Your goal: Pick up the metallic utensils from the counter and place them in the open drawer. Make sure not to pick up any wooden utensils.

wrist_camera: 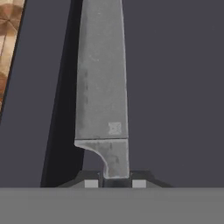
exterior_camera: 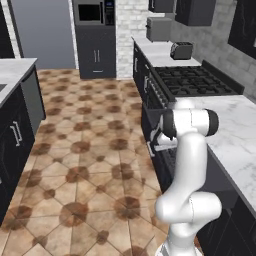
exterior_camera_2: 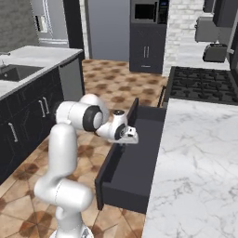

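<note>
Small silver-bladed knife [wrist_camera: 103, 87]: stiff, light, slippery; pinched by handle just behind blade by nearly closed gripper [wrist_camera: 114, 183], above dark charcoal open drawer [exterior_camera_2: 139, 158].

No readable text, label, brand, number or sign is shown in any view. A small square mark is stamped low on the blade of the knife [wrist_camera: 101, 87], but it is too blurred to be read. Faint light markings are seen on the control panel of the microwave [exterior_camera_2: 149, 11] in the tall dark cabinet, and they cannot be made out either.
</note>
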Robot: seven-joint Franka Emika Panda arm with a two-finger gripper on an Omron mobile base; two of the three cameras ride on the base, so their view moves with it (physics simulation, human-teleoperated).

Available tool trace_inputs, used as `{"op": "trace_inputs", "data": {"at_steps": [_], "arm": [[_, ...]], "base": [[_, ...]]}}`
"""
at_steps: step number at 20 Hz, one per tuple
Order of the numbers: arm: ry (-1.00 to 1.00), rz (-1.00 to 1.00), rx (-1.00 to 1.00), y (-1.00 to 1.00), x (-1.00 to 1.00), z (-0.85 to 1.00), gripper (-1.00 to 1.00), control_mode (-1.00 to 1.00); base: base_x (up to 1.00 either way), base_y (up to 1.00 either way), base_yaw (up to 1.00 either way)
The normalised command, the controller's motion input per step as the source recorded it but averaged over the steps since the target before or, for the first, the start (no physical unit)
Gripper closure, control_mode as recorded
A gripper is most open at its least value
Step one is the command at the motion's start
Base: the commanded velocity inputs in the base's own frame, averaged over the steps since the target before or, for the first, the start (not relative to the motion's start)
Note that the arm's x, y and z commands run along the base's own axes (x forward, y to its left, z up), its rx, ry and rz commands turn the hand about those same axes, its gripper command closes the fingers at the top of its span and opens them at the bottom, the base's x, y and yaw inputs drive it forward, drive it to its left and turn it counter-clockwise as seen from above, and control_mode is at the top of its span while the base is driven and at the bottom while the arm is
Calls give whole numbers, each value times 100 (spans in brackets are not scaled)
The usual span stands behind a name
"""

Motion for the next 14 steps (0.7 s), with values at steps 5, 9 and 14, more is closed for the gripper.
{"op": "trace_inputs", "data": {"at_steps": [5, 9, 14], "arm": [[1, -1, 0, 100, -1, -77, 100, -100], [3, -2, -1, 100, 0, -77, 100, -100], [12, -4, -1, 95, 0, -46, 100, -100]], "base": [[0, 0, 0], [0, 0, 0], [0, 0, 0]]}}
